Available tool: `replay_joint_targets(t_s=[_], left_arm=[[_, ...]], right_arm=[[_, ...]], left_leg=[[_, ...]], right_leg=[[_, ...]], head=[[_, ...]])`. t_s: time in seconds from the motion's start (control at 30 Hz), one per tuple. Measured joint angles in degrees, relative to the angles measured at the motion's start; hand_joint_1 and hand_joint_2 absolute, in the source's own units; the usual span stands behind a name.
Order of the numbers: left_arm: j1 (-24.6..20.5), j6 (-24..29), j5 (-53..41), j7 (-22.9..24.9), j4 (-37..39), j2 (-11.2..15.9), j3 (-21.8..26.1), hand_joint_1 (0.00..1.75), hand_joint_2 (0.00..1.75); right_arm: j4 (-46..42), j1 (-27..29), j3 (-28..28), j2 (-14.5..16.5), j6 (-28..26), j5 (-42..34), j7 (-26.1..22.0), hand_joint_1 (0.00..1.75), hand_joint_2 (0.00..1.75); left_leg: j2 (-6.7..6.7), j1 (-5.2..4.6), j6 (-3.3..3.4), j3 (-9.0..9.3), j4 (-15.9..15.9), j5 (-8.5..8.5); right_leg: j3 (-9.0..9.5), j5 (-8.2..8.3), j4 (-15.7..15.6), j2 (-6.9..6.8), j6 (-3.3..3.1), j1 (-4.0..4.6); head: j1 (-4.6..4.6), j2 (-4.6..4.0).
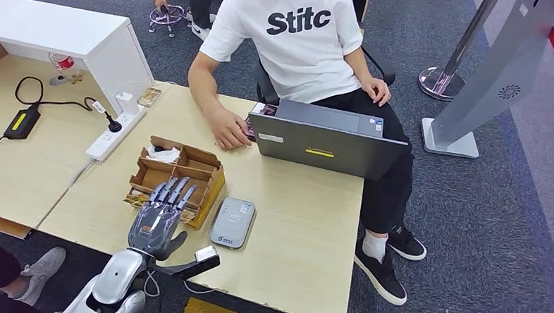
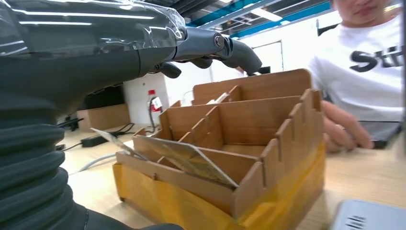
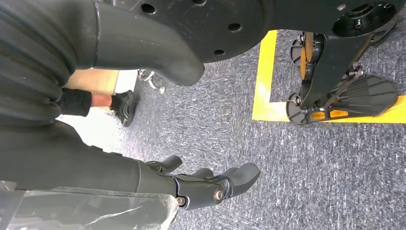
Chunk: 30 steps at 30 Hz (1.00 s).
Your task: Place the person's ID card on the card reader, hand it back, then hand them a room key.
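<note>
left hand [image 1: 160,220] open, empty, lower left, over cardboard organizer [image 1: 201,173] | right hand [image 3: 210,186] loosely open, empty | card reader [image 1: 232,222] lower centre

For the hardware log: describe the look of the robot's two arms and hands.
The left arm is silver with a rounded metal shell, and a black bracket juts from its wrist. The left hand has a dark grey back and lighter grey-blue segmented fingers; up close it has a ribbed grey cover and glossy clear film. The right hand matches: ribbed cover, thick grey thumb, darker fingers with visible pivot screws.
</note>
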Motion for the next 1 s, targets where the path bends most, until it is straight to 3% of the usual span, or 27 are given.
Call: replay_joint_targets(t_s=[0.23,0.27,0.37,0.4,1.0], left_arm=[[-0.17,0.46,0.56,-0.64,1.91,-0.08,2.46,0.05,1.75],[-0.18,0.46,0.57,-0.75,2.07,-0.09,2.65,0.34,1.75],[-0.21,0.47,0.58,-0.99,2.42,-0.13,3.02,1.60,1.75],[-0.23,0.46,0.63,-1.02,2.49,-0.14,3.10,1.75,1.75],[-0.54,3.52,1.77,-2.89,2.59,-1.03,3.91,1.75,1.75]], right_arm=[[0.00,-0.01,-0.10,0.04,0.09,0.88,0.02,0.00,1.75],[0.00,-0.02,-0.11,0.04,0.09,0.91,0.02,0.00,1.75],[0.00,-0.01,-0.12,0.04,0.09,0.92,0.02,0.00,1.75],[0.00,-0.01,-0.13,0.04,0.09,0.96,0.04,0.00,1.75],[0.00,-0.04,-1.04,0.21,0.06,1.95,0.37,0.00,1.75]], left_leg=[[0.00,0.00,0.00,0.00,0.00,0.00],[0.00,0.00,0.00,0.00,0.00,0.00],[0.00,0.00,0.00,0.00,0.00,0.00],[0.00,0.00,0.00,0.00,0.00,0.00],[0.00,0.00,0.00,0.00,0.00,0.00]], right_leg=[[-0.01,0.00,0.00,0.00,0.00,0.00],[-0.01,0.00,0.00,0.00,0.00,0.00],[-0.01,0.00,0.00,0.00,0.00,0.00],[-0.01,0.00,0.00,0.00,0.00,0.00],[-0.01,0.00,0.00,0.00,0.00,0.00]], head=[[0.01,0.00],[0.01,0.00],[0.00,0.00],[0.00,0.00],[0.00,0.00]])
